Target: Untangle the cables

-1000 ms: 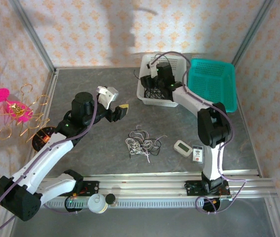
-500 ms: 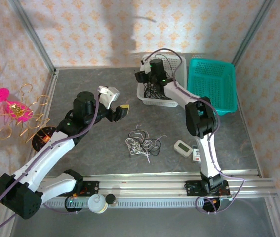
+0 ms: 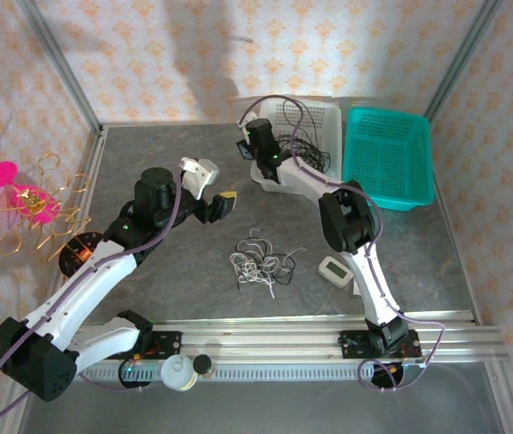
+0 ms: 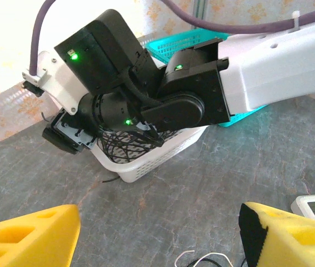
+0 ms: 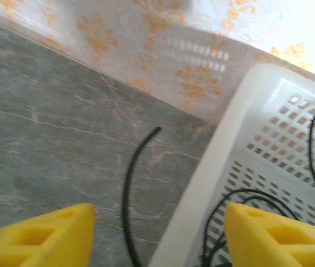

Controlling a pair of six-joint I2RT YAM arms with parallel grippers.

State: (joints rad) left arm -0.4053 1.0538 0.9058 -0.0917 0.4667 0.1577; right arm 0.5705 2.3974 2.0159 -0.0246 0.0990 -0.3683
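Black thin cords (image 3: 299, 145) lie heaped in the white perforated plastic basket (image 3: 324, 113). One strand (image 5: 127, 189) trails out onto the grey worktop (image 3: 166, 154), and a knot of white and black cords (image 3: 258, 262) sits mid-worktop. Right end effector (image 5: 157, 239) hangs agape with that strand between its pads; left end effector (image 4: 157, 239) is likewise spread and empty. I'd close low on the strand alone, clear of the rim, then draw slowly. The right wrist view reveals its free tip; overhead gives the knot.

The wide-spread right claw (image 5: 157, 233) hangs above a black cable (image 5: 126, 186) beside the white basket (image 5: 229, 133).
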